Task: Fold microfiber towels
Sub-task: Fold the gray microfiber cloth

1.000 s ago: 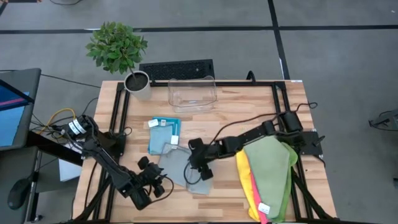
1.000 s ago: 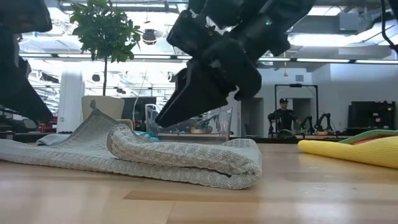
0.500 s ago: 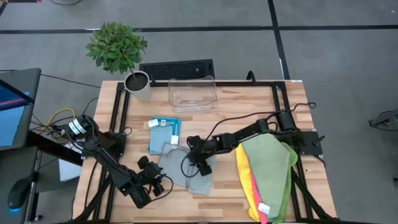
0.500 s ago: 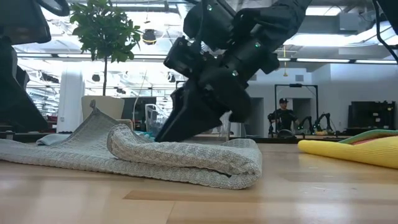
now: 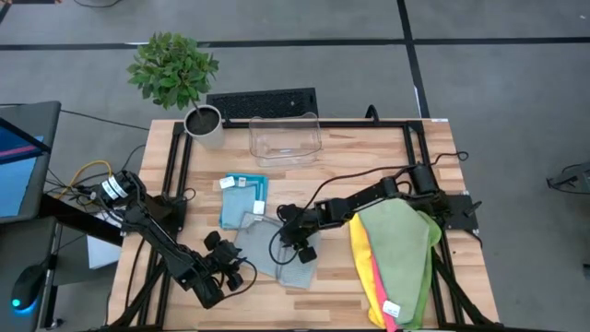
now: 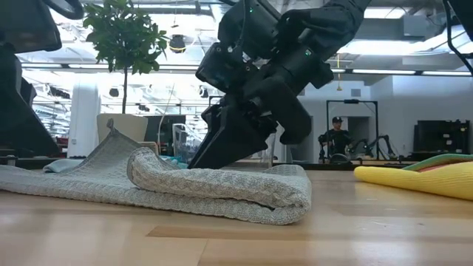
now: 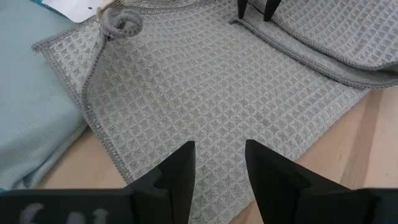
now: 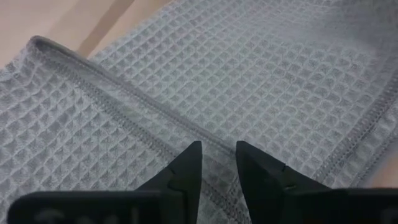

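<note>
A grey waffle-weave towel [image 5: 267, 254] lies on the table near the front, its right part folded over onto itself [image 6: 222, 188]. My right gripper [image 5: 297, 247] is narrowly open, with its tips down at the hemmed edge of the upper layer [image 6: 196, 164]. It also shows in the left wrist view [image 7: 256, 11]. My left gripper [image 5: 241, 269] is open over the towel's near left part [image 7: 205, 87] and holds nothing. Light blue towels [image 5: 241, 201] with white tags lie just beyond the grey one. My right gripper's open fingertips [image 8: 186, 162] meet the top of the grey towel beside the upper layer's hem [image 8: 155, 134], slanting down from the table's right. Nothing is pinched between them. The towel lies flat on the table.
A stack of green, yellow and pink towels [image 5: 396, 249] lies at the right. A clear plastic bin [image 5: 284, 138] and a potted plant [image 5: 205, 124] stand at the far edge. Bare wood shows near the front edge [image 6: 310, 236].
My right gripper has come down from above the folded grey towel until its tips reach the towel's top, shifting a little toward the far edge. The towel has kept its shape and place.
</note>
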